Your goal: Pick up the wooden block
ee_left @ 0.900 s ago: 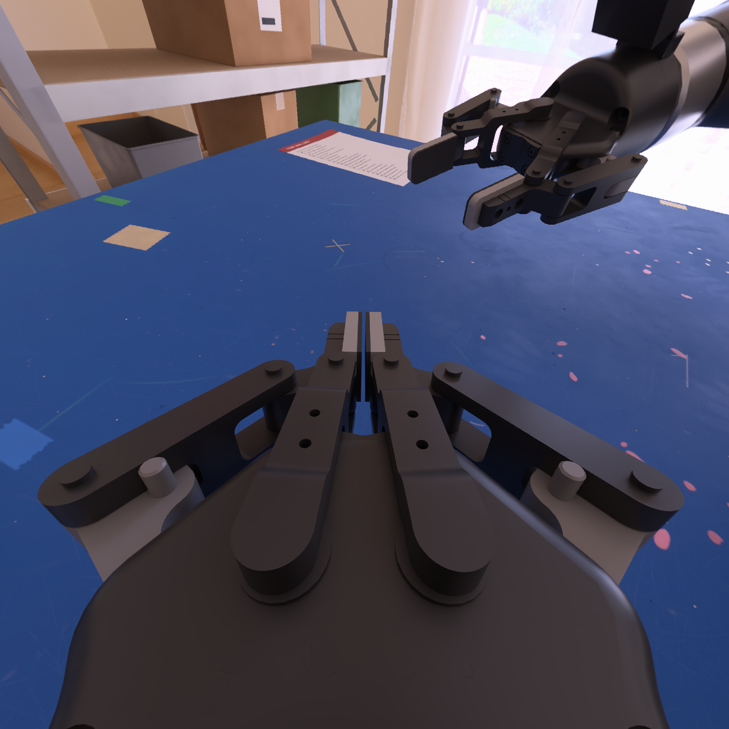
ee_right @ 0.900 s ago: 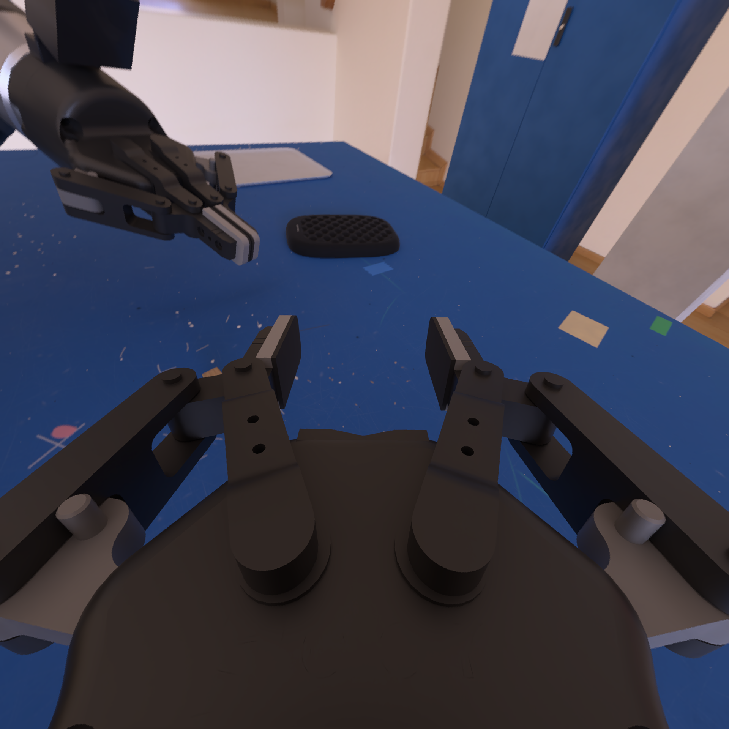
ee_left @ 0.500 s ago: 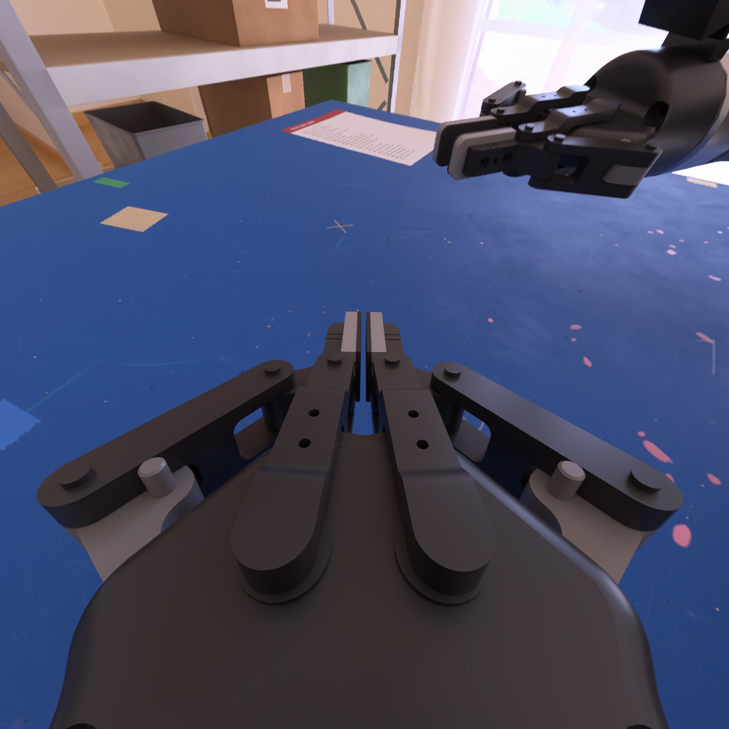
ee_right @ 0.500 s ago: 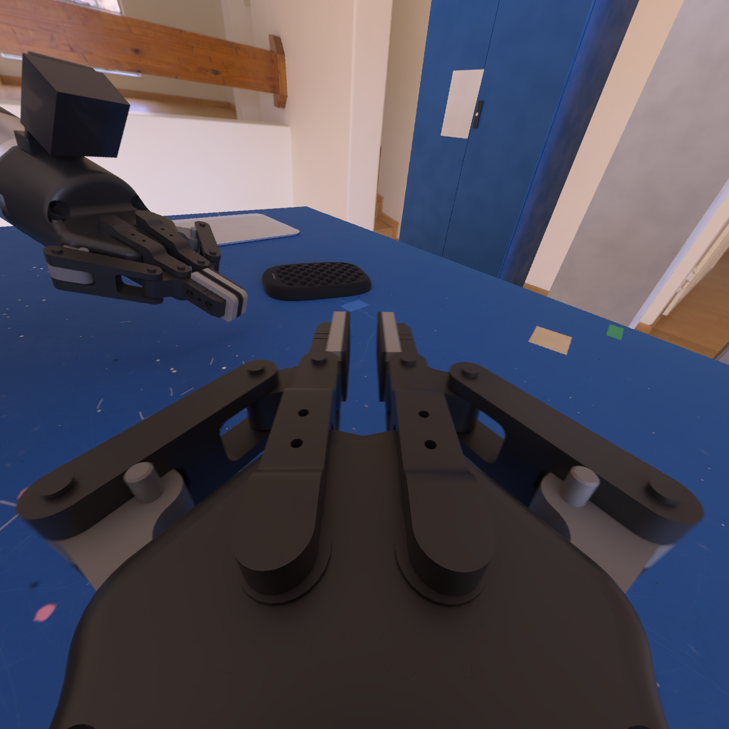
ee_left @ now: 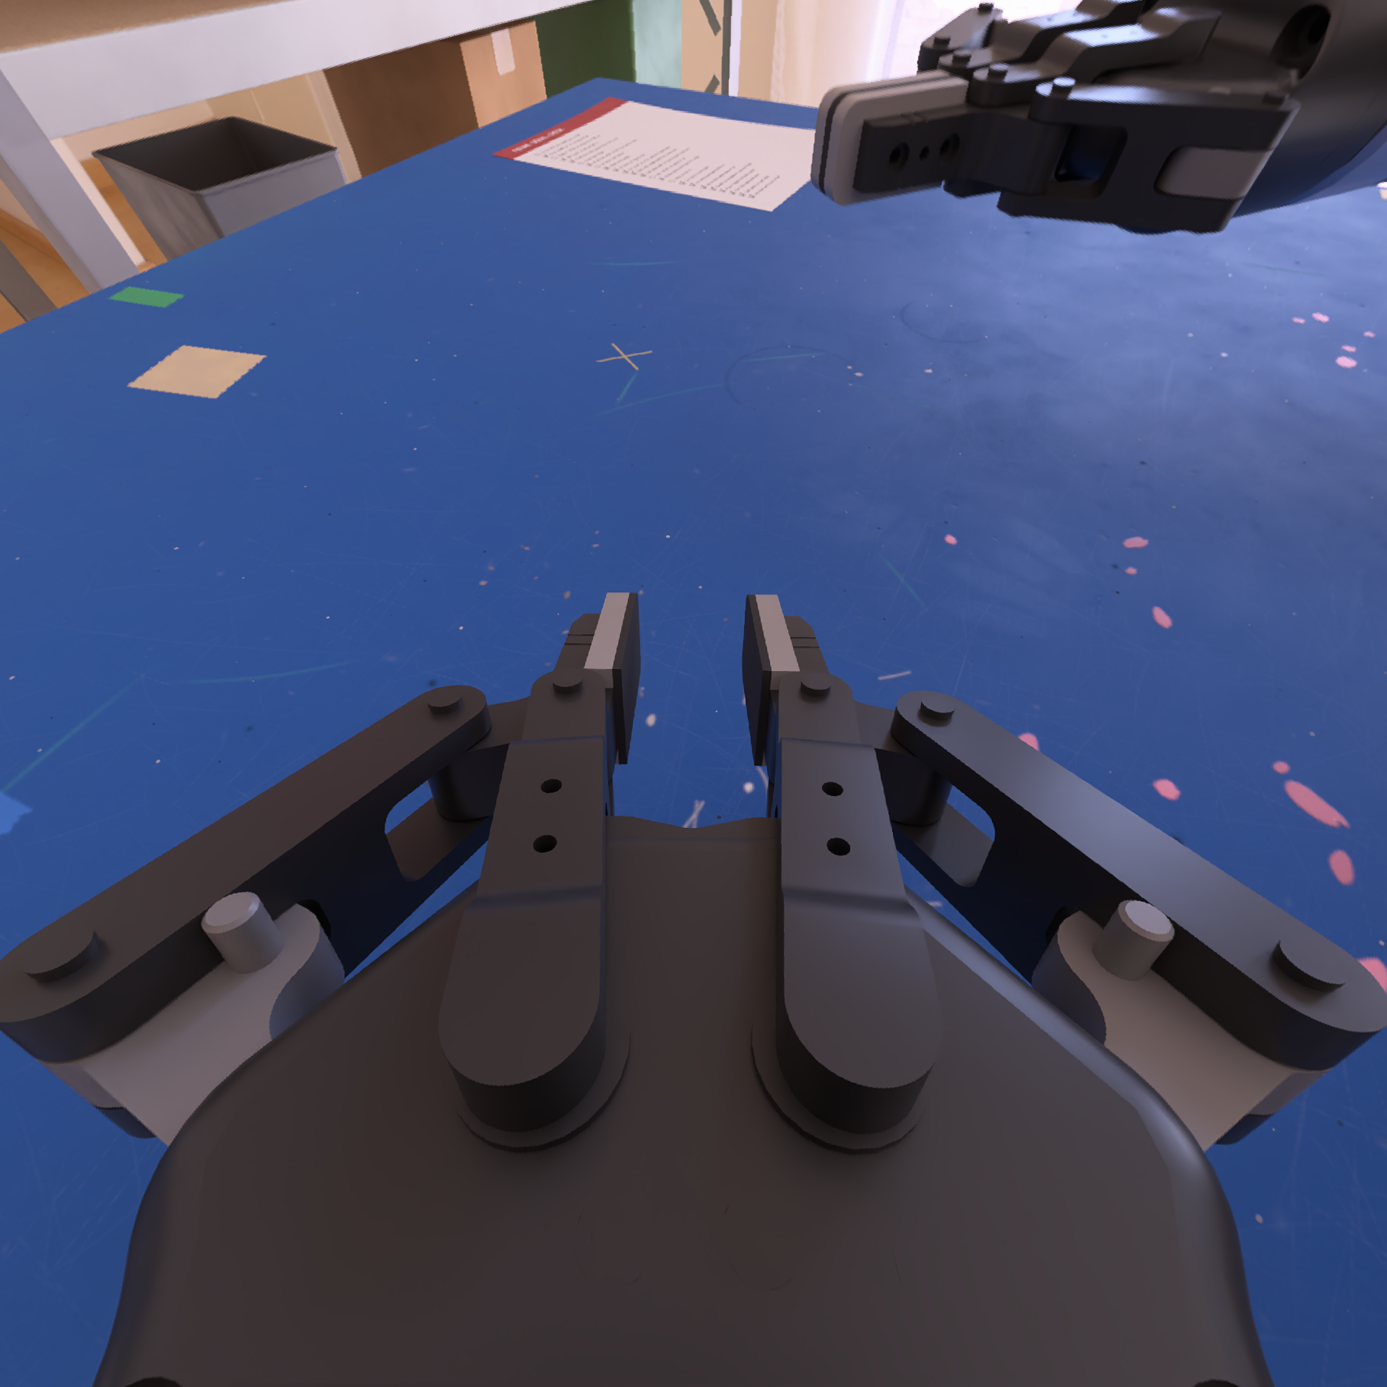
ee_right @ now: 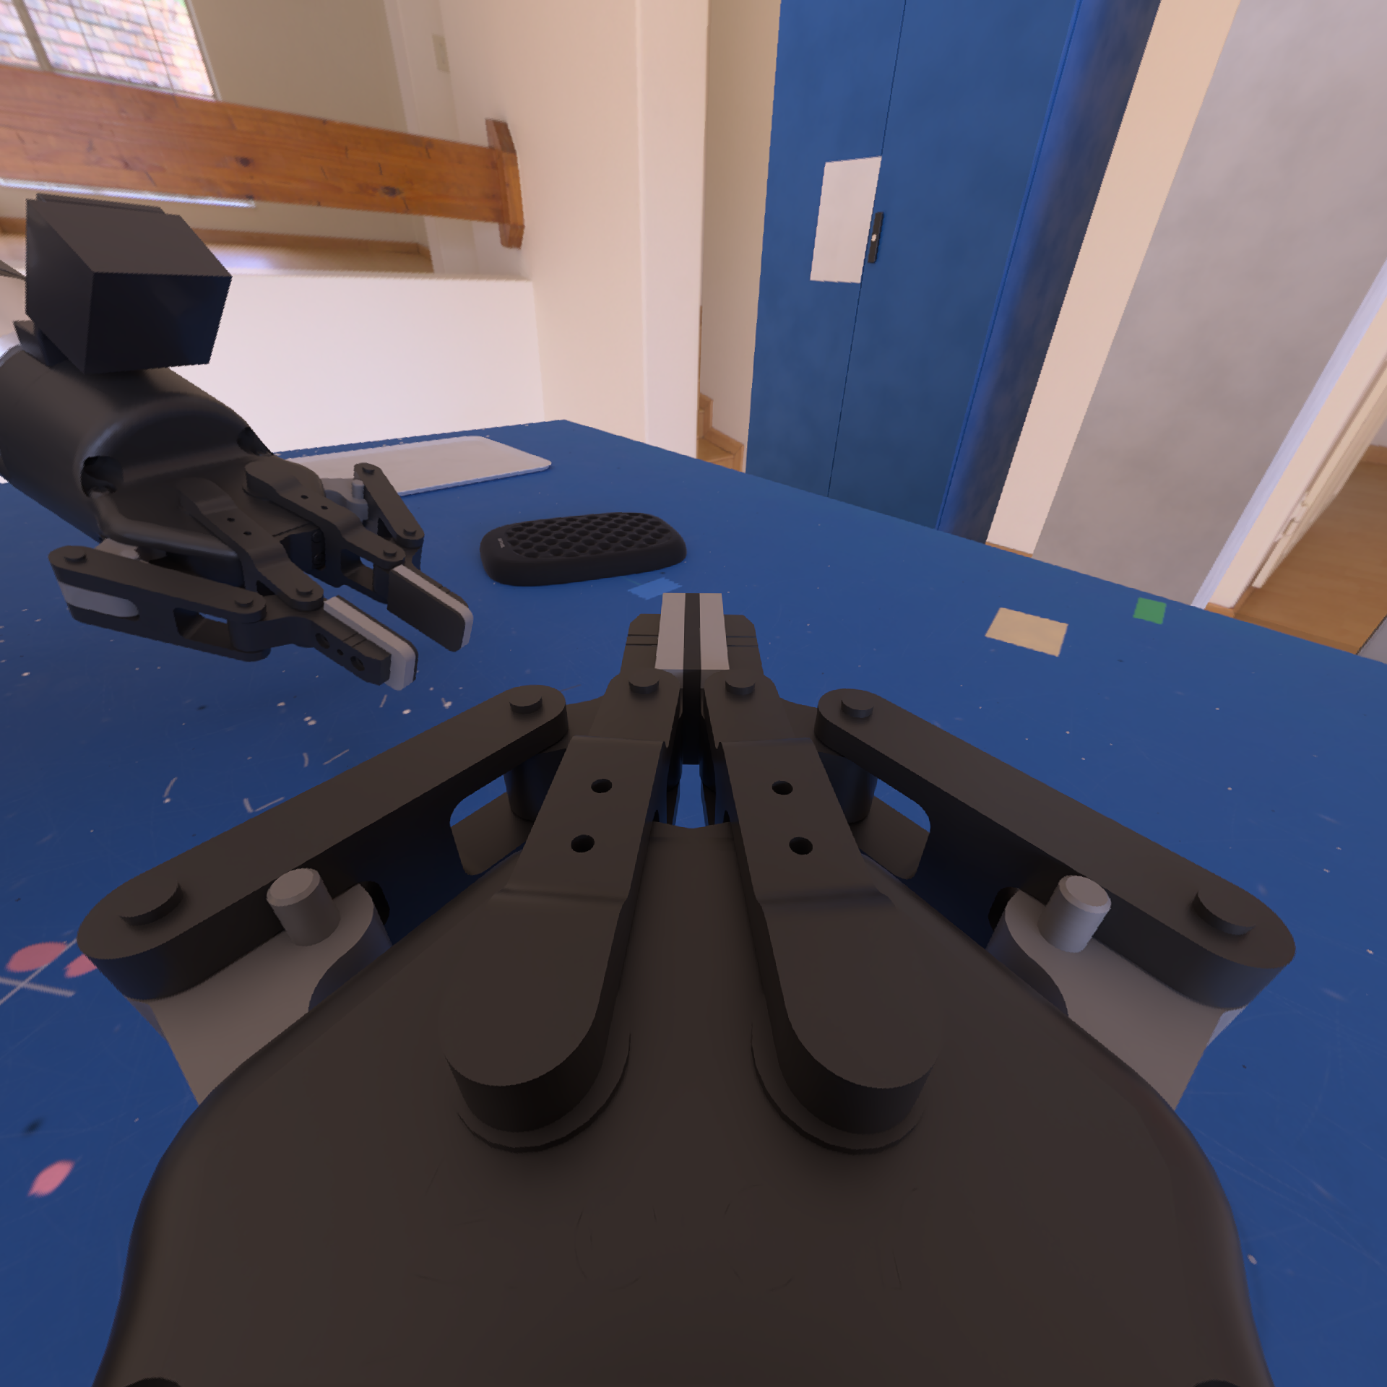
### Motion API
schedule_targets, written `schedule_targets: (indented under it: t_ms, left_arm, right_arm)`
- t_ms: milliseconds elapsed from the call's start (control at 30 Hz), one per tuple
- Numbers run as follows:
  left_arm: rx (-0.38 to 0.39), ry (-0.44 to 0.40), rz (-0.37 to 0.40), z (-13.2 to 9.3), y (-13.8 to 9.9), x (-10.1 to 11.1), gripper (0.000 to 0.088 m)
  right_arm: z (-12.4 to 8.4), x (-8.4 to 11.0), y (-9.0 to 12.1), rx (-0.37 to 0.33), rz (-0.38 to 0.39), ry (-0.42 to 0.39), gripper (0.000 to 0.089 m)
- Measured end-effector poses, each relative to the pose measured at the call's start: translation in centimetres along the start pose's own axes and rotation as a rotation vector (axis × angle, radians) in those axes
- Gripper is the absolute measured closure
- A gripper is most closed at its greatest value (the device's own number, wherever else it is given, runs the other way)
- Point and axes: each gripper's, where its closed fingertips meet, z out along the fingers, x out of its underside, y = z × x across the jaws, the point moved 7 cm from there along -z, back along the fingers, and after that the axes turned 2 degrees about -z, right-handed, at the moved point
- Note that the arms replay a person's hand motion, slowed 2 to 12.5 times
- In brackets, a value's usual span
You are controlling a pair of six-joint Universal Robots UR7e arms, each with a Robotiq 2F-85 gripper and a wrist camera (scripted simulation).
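No wooden block shows in either view. My left gripper (ee_left: 690, 638) is partly open and empty, a little above the blue table (ee_left: 450, 525). It also shows in the right wrist view (ee_right: 431, 638) at the left, fingers apart. My right gripper (ee_right: 692, 638) is shut with nothing between its pads, above the table. It also shows in the left wrist view (ee_left: 833, 150) at the top right, pads together.
A printed sheet (ee_left: 660, 154) lies at the table's far edge. A tan patch (ee_left: 197, 371) and a green patch (ee_left: 146, 297) mark the left side. A black perforated pad (ee_right: 584, 546) and a grey tray (ee_right: 450, 461) lie beyond the grippers. A grey bin (ee_left: 218, 169) stands off the table.
My right gripper has closed from wide open to fully shut and risen. My left gripper has opened partway from shut.
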Motion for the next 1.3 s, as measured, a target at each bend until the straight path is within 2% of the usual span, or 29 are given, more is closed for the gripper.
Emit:
schedule_targets:
  t_ms: [300, 500, 767, 933, 1300]
  left_arm:
    - [0.045, 0.062, 0.015, -0.1, -0.2, 0.3, 0.0643]
    - [0.121, 0.156, 0.018, -0.1, -0.5, 1.3, 0.0659]
    - [0.167, 0.285, 0.083, 0.3, -1.3, 2.5, 0.0675]
    - [0.212, 0.332, 0.074, 0.5, -1.9, 2.9, 0.0667]
    - [0.217, 0.39, 0.073, 1.0, -2.4, 3.3, 0.0654]
  right_arm:
    - [-0.1, -0.1, 0.1, 0.02, -0.019, -0.005, 0.0893]
    - [0.1, 0.2, 0.2, 0.02, -0.041, 0.014, 0.0893]
    - [0.3, 0.5, 0.4, 0.019, -0.067, 0.044, 0.0893]
    - [0.4, 0.7, 0.4, 0.022, -0.077, 0.056, 0.0893]
    - [0.7, 1.2, 0.6, 0.009, -0.101, 0.105, 0.0893]
